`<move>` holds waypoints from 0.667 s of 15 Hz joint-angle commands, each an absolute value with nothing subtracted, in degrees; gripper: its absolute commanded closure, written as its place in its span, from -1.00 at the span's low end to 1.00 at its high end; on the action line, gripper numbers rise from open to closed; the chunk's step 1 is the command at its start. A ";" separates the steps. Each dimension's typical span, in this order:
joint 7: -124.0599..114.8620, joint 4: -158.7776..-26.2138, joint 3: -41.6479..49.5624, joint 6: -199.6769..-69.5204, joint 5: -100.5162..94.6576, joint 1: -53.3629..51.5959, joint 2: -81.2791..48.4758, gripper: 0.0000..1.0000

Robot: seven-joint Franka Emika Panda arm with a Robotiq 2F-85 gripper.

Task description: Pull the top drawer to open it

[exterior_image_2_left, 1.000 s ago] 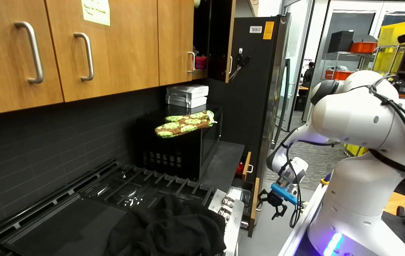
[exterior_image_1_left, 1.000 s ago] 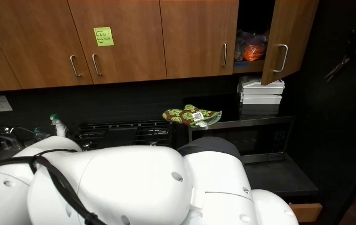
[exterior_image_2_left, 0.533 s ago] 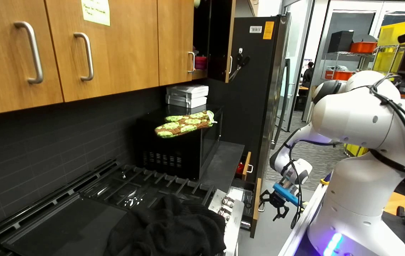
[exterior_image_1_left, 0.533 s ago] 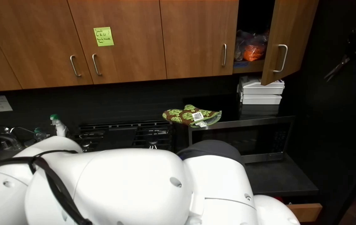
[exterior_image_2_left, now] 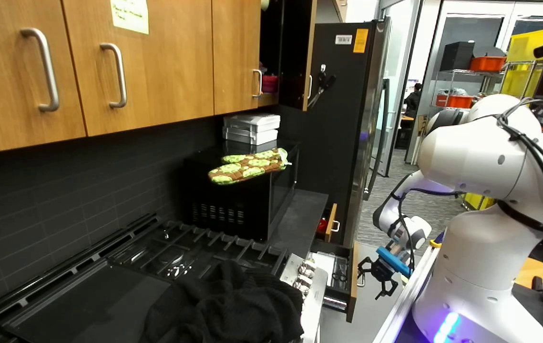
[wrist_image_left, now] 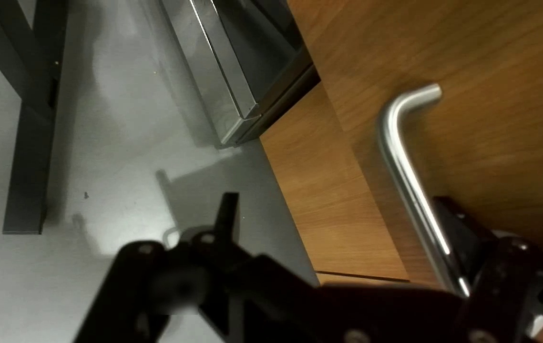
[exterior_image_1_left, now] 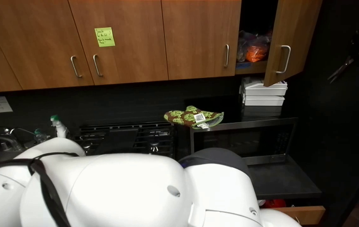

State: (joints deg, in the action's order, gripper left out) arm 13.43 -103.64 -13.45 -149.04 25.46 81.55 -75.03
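Holds the Robotiq gripper (exterior_image_2_left: 369, 286) low at the end of the white Franka arm (exterior_image_2_left: 476, 157), just in front of the top drawer (wrist_image_left: 500, 124), with jaws spread wide and unclenched. In the wrist view, extends one finger (wrist_image_left: 464, 228) behind the drawer's metal bar handle (wrist_image_left: 407, 176), between bar and wooden front, with the other on the near side, well apart from the bar. Cannot tell about contact between finger and handle.

Has the top drawer standing out from beneath the dark countertop (exterior_image_1_left: 286, 176), beside the gas range (exterior_image_2_left: 157, 252), with a pale flat item (exterior_image_2_left: 327, 263) and dark looped objects (exterior_image_2_left: 340, 275) inside, too small to name. Shows a farther drawer (exterior_image_1_left: 311, 214), near the black refrigerator (exterior_image_2_left: 333, 133), also standing out, with something red (exterior_image_1_left: 274, 203) in it.

In both exterior views, shows a green-and-brown oven mitt (exterior_image_1_left: 188, 118) on the microwave (exterior_image_1_left: 261, 138), overhanging an edge, near two stacked white cases (exterior_image_1_left: 263, 100). Includes black cloth (exterior_image_2_left: 223, 305) on the range, a green-topped spray bottle (exterior_image_1_left: 60, 129) behind the arm, a yellow-green sticky note (exterior_image_1_left: 104, 37) on a cabinet door (exterior_image_1_left: 135, 56), another cabinet door (exterior_image_1_left: 292, 41) swung out beside an orange-filled plastic bag (exterior_image_1_left: 256, 52), and scissors (exterior_image_1_left: 341, 67) hanging on the refrigerator's side.
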 commanded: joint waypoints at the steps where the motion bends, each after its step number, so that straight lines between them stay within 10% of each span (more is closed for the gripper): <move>1: 11.92 -96.74 -8.73 -151.39 26.58 82.62 -82.23 -0.47; 7: 13.40 -91.94 -4.94 -145.08 26.38 85.31 -83.75 -0.47; 8: 12.65 -90.56 -4.31 -143.01 26.22 85.06 -83.51 -0.99; 10: 10.29 -90.18 -2.60 -138.71 25.54 83.39 -82.12 -1.00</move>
State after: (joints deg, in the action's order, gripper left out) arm 17.00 -98.81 -6.24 -138.07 25.49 85.81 -74.92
